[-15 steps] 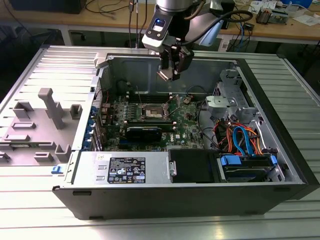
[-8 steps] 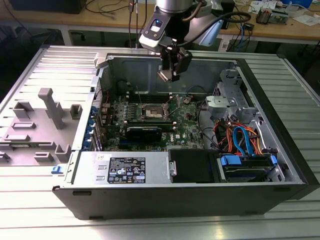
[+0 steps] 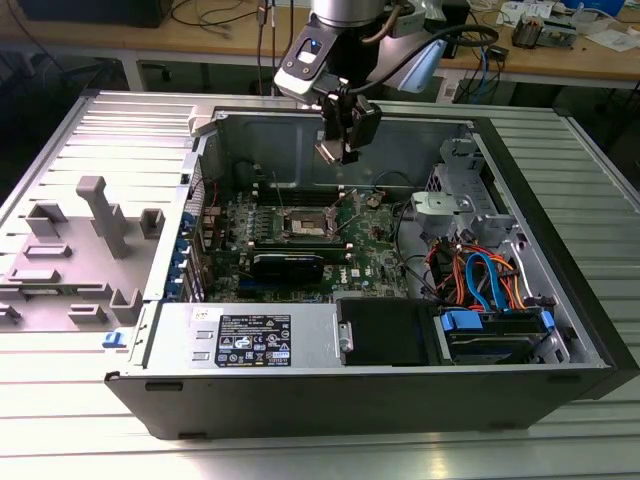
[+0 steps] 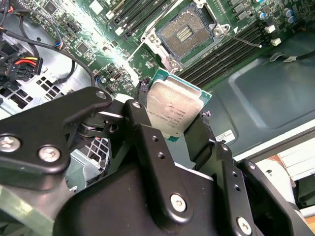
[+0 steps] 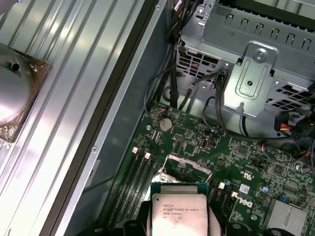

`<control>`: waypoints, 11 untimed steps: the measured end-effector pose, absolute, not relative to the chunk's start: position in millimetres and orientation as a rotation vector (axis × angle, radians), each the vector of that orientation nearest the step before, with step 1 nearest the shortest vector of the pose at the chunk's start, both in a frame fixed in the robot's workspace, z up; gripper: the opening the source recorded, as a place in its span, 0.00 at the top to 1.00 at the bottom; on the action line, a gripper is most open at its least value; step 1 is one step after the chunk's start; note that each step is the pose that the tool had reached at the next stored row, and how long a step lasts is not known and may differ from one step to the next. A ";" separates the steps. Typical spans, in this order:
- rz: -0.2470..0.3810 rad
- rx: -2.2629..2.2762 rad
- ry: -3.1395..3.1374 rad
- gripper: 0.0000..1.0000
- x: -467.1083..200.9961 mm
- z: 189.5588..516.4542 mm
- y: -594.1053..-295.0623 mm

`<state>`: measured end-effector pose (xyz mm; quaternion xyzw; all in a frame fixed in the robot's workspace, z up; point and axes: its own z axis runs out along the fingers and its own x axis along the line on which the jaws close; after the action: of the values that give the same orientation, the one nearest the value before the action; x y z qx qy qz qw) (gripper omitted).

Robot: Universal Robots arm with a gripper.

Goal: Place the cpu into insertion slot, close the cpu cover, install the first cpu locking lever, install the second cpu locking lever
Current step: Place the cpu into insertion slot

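My gripper [image 3: 340,148] hangs over the open computer case, above the green motherboard [image 3: 370,255]. It is shut on the cpu [image 4: 174,105], a flat square chip with a silvery top and green edge, held by two opposite sides between the black fingers [image 4: 142,93]. In the first wrist view the cpu [image 5: 179,214] is held between the gripper's fingers. The insertion slot [image 4: 184,33] lies bare below and ahead of the chip, its pale contact field in full view; in the exterior view the insertion slot [image 3: 305,225] is below the gripper. A thin wire lever [image 4: 243,38] stands beside it. The cpu cover cannot be told apart.
Long black memory slots [image 4: 224,51] flank the socket. A metal drive cage [image 3: 455,195] and orange and blue cables [image 3: 480,275] fill the case on the exterior view's right. The power supply box [image 3: 250,335] sits at the near wall. A grey fixture [image 3: 100,215] stands outside.
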<state>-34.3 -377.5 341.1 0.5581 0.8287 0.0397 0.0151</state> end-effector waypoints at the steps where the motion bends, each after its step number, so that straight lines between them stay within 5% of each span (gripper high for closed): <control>1: 0.123 1.736 2.579 0.46 -34.3 341.1 -377.6; 11: 0.119 1.876 2.473 0.46 -34.3 339.2 -377.6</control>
<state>-34.3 -377.6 339.2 0.6038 0.7960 0.0384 0.0175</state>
